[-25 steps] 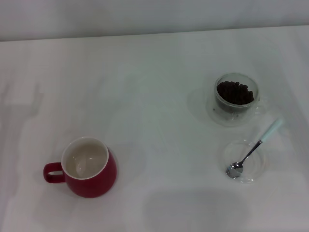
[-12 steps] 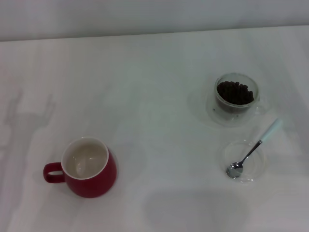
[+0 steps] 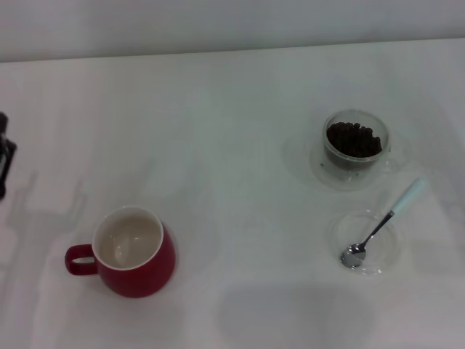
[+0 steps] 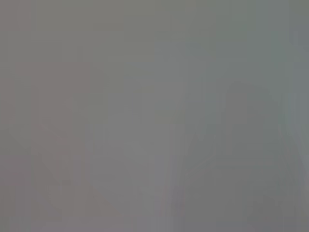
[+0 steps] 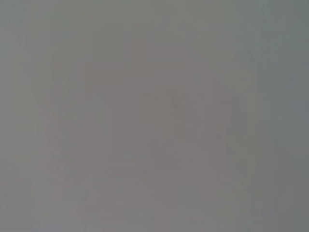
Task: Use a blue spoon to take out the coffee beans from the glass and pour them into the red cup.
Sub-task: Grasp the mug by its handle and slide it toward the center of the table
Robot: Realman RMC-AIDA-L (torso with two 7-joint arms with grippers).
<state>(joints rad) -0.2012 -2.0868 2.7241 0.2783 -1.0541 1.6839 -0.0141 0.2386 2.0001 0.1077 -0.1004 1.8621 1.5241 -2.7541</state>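
Observation:
The red cup [image 3: 134,251] stands at the front left of the white table, its handle to the left and its white inside empty. The glass [image 3: 354,163] stands on its clear saucer [image 3: 317,171] at the right, holding the dark coffee beans [image 3: 354,139]. The blue spoon [image 3: 381,225] lies in front of the glass. Its metal bowl rests in a flat clear dish [image 3: 386,256] and its pale blue handle points back and to the right. A dark part of my left gripper [image 3: 4,154] shows at the left edge, far from everything. My right gripper is out of view.
The white table [image 3: 240,145] reaches a pale back wall. Shadows of my left arm fall on the table left of the red cup. Both wrist views show only a plain grey surface.
A dark part of my left gripper has come into view at the left edge, and its shadow has slid forward over the table. The cup, glass and spoon have not moved.

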